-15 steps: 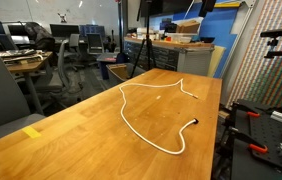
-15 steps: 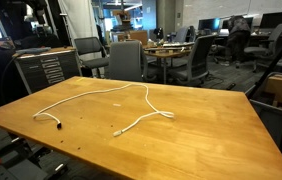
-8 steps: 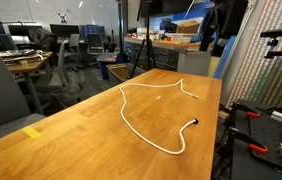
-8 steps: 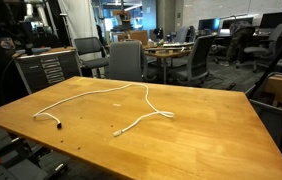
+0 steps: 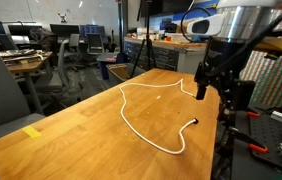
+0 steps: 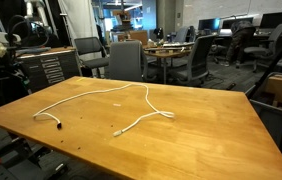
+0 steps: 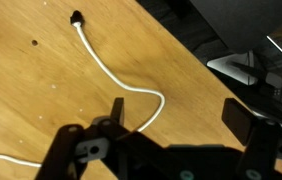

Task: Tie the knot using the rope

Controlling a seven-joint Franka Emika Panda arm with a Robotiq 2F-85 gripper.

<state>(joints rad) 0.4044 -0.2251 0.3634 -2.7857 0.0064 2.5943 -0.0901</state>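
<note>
your gripper (image 5: 203, 90) hangs above the table (image 5: 71, 140), at the edge nearest the arm. fingers (image 7: 116, 108) are spread wide with nothing between them. the rope (image 5: 122, 103) lies flat on the table top in a loose open loop, unknotted, and both its ends are free near that same edge. in the wrist view a stretch of rope (image 7: 106, 62) curves just below the fingers, with its dark tip (image 7: 76, 15) lying further off.
</note>
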